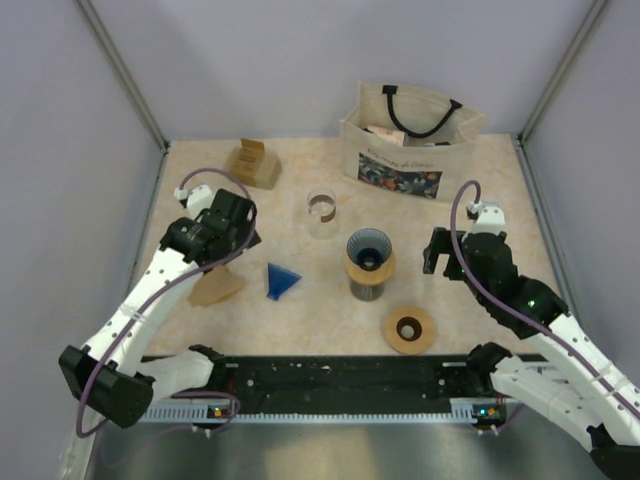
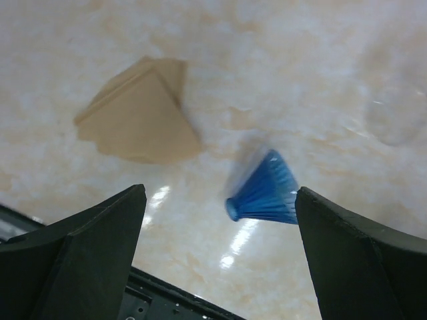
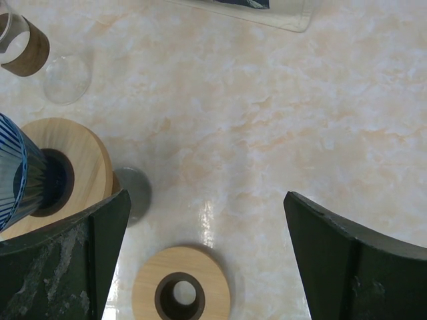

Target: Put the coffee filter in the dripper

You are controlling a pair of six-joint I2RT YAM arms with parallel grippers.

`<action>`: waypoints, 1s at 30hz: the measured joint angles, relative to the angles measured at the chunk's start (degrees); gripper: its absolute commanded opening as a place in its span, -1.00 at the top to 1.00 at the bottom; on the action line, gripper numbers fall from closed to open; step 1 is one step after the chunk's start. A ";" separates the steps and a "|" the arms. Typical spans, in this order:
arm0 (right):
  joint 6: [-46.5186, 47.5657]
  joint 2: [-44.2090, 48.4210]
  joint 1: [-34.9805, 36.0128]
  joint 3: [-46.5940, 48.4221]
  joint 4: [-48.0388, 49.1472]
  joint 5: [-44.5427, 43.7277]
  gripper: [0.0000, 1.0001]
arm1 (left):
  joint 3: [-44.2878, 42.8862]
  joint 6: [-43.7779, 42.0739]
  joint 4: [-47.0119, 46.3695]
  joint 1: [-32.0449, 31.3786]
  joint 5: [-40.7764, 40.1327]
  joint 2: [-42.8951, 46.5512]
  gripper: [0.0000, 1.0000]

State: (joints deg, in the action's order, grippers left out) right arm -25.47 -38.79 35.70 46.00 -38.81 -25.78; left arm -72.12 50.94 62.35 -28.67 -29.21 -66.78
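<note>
Left wrist view, entry one: coffee filter (image 2: 140, 120), tan folded paper, flat on the counter (image 2: 280, 60), held by nothing. Just beside it but not touching lies a blue cone (image 2: 265, 195), ribbed, tipped on its side. Above both hovers the left hand (image 2: 219, 192), jaws spread wide and empty. The filter sits off to one side of the gap, not centred in it.

Top external view, entry two: dripper (image 1: 369, 250), blue, upright in a wooden collar (image 1: 370, 272) on a stand, well apart from the filter. A loose wooden ring (image 1: 409, 329) lies near its base. The right hand (image 1: 440, 252) waits beside the dripper, jaws apart, empty.

Hazards, as judged:
- Thin paper on a smooth counter may slide or crumple under closing fingers.
- A closure off-centre could catch the blue cone instead.
- The tall dripper stack may tip if nudged while the filter is seated.

Containers:
- dripper: no paper in it.
- clear glass (image 1: 322, 212): nothing seen inside.
- tote bag (image 1: 410, 140): packets show at the mouth, kind unclear.
- cardboard box (image 1: 253, 163): contents cannot be told.
</note>
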 measured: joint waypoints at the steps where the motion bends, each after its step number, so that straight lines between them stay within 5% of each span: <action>1: 0.02 0.13 0.00 0.00 0.04 -0.28 -0.98 | 2.80 1.38 -0.07 1.53 -0.81 0.96 -0.98; 7: 0.02 -0.13 0.00 -0.24 0.31 -0.72 -0.98 | 24.96 11.72 -6.12 5.84 -0.07 13.70 -0.98; 11: 0.68 -0.50 0.00 -0.24 0.37 -0.68 -0.98 | 39.89 19.96 -17.59 6.75 2.36 25.92 -0.97; 16: 1.46 -0.66 0.00 -0.24 0.44 -0.66 -0.98 | 52.54 30.14 -30.05 6.88 2.36 31.04 -0.98; 30: 2.43 -2.49 0.00 -0.24 0.68 -0.63 -0.97 | 56.48 40.19 -42.21 6.88 -2.62 26.10 -0.93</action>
State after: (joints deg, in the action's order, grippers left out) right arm -23.05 -41.28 35.70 45.76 -38.13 -26.41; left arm -15.64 91.13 20.14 -21.78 -31.83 -40.69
